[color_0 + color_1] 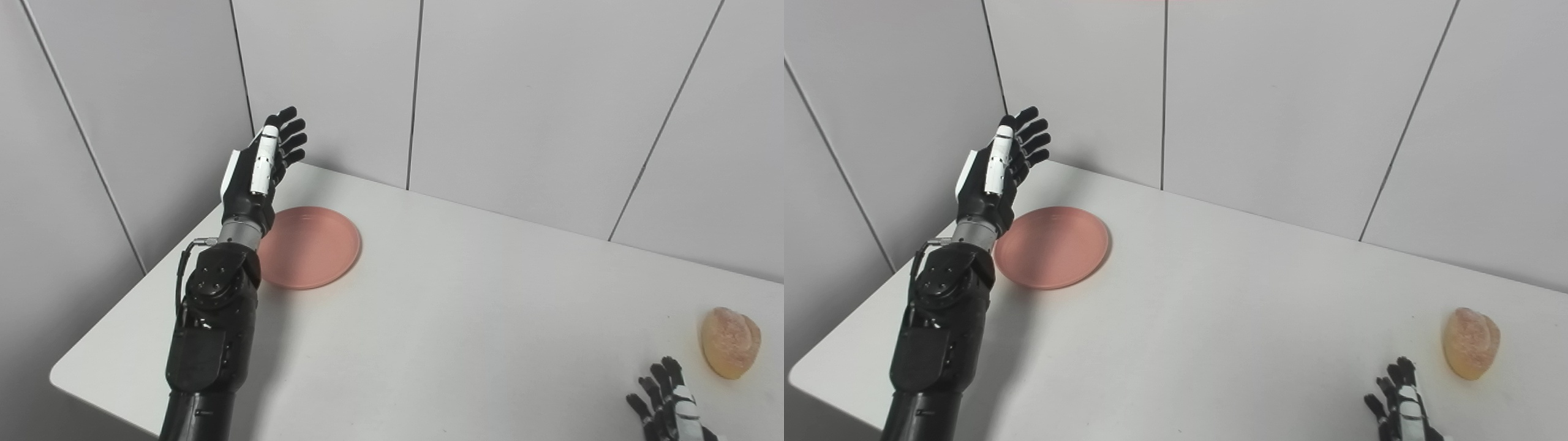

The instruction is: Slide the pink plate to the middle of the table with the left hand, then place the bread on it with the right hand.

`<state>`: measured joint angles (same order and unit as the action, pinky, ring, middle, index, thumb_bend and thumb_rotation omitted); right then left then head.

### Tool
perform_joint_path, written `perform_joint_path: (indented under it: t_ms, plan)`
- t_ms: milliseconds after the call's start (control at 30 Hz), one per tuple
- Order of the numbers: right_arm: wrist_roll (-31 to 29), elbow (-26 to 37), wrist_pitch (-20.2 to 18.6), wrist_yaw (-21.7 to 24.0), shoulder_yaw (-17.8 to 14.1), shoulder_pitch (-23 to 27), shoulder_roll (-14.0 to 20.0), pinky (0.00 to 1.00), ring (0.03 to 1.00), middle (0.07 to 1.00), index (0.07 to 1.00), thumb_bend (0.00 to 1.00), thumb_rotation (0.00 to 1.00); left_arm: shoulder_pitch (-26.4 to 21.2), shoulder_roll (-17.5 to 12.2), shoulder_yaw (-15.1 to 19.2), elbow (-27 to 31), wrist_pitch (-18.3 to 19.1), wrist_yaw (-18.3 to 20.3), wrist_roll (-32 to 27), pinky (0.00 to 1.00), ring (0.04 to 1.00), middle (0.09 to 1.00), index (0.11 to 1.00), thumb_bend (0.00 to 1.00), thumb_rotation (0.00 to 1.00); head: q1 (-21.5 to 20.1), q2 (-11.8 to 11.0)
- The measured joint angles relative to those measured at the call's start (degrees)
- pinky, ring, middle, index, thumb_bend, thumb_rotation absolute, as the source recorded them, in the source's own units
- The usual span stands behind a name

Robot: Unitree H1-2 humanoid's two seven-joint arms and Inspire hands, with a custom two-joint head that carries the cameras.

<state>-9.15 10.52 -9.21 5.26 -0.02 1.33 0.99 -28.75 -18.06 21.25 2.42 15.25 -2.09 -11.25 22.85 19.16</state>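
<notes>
A pink plate [315, 245] lies flat near the table's far left corner. My left hand [262, 165] is raised above the table just left of the plate's far left rim, fingers straight and apart, holding nothing. A piece of bread [730, 341], a tan roll, lies at the right side of the table. My right hand [667, 407] is at the bottom right, just near and left of the bread, fingers spread and empty; only its upper part is in view.
The white table [465, 318] stands against grey wall panels. Its left edge and rounded front left corner [61, 373] are close to my left forearm.
</notes>
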Motion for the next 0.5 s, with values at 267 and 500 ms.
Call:
perform_joint_path:
  t_ms: [267, 500]
  plan:
    - [-0.13, -0.22, 0.06, 0.31, -0.23, 0.14, 0.04, 1.00, 1.000, 1.000, 1.000, 0.14, 1.00, -0.30, -2.46, 2.07, -4.94, -1.09, 0.01, -1.26, 0.85, 0.846, 0.844, 0.827, 0.39, 1.00, 0.26, -0.18]
    - [-0.26, -0.56, 0.29, 0.37, -0.54, 0.29, 0.08, 1.00, 1.000, 1.000, 1.000, 0.14, 1.00, -0.31, -4.26, 3.93, -7.06, -1.14, 0.27, -3.88, 0.85, 0.846, 0.846, 0.833, 0.37, 1.00, 1.14, -0.53]
